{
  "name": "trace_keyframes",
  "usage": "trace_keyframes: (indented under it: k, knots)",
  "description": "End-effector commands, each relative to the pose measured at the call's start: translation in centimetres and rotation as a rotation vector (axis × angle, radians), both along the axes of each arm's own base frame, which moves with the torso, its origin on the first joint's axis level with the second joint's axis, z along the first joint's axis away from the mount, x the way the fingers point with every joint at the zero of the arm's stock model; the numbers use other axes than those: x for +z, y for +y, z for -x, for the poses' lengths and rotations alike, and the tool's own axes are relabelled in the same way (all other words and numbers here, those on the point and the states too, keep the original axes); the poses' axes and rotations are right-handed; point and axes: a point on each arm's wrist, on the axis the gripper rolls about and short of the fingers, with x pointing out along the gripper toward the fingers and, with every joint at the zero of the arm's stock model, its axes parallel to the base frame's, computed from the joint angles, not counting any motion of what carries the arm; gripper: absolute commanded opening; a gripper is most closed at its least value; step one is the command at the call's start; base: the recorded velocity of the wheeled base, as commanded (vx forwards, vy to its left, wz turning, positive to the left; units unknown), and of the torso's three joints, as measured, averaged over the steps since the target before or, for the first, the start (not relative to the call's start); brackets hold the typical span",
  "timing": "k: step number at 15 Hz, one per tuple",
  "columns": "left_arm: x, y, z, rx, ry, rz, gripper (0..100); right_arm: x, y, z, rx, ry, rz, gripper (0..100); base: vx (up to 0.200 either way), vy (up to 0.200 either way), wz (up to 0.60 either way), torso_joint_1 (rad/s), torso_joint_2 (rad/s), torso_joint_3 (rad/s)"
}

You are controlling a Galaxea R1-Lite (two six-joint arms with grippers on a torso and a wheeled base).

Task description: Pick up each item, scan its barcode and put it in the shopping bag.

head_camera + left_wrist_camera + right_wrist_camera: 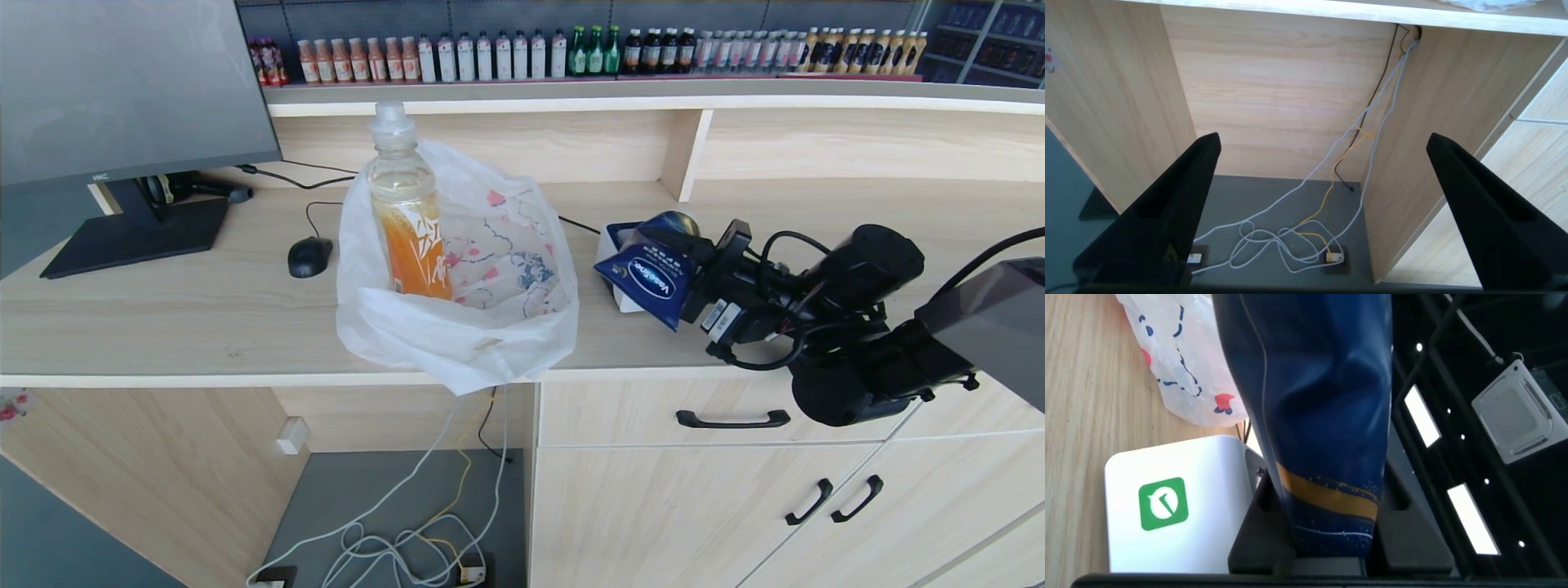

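A white patterned shopping bag [457, 327] sits open in the middle of the counter, with an orange drink bottle [406, 220] standing upright inside it. To its right, my right gripper [694, 278] is shut on a dark blue pouch [649, 278], held just over a white box [624, 304]. In the right wrist view the blue pouch [1315, 400] hangs between the right gripper's [1331, 539] fingers, beside the white box [1167, 514] with a green mark and an edge of the bag [1180, 351]. My left gripper [1323, 143] is open and empty, low in front of the counter's knee space.
A monitor [122, 90] and a mouse [309, 256] stand on the counter's left. A shelf of bottles [571, 53] runs along the back. Loose cables [408, 539] hang from the counter into the knee space, also showing as cables [1315, 237] on its floor. Drawers with black handles [732, 420] are below right.
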Motion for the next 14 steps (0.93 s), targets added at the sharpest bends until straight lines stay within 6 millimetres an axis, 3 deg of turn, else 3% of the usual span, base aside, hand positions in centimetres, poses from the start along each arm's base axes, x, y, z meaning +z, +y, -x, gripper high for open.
trace_keyframes:
  k: [1,9,11,14]
  knots:
    - [0.0,0.0,0.0,0.000,0.000,0.000,100,-0.1,0.0,0.0,0.001,0.000,0.001,0,0.000,0.000,0.00,0.000,0.00,0.000]
    - [0.0,0.0,0.0,0.000,0.000,0.000,100,0.5,0.0,0.3,0.002,-0.010,-0.003,0,0.000,0.000,0.00,0.000,0.00,0.000]
    - [0.0,0.0,0.0,-0.002,0.000,0.000,100,1.8,0.1,1.0,0.010,-0.021,-0.019,0,0.000,0.000,0.00,0.000,0.00,0.000]
    - [0.0,0.0,0.0,-0.002,0.000,0.000,100,5.1,2.2,3.3,0.039,-0.022,-0.118,0,0.000,0.000,0.00,0.000,0.00,0.000]
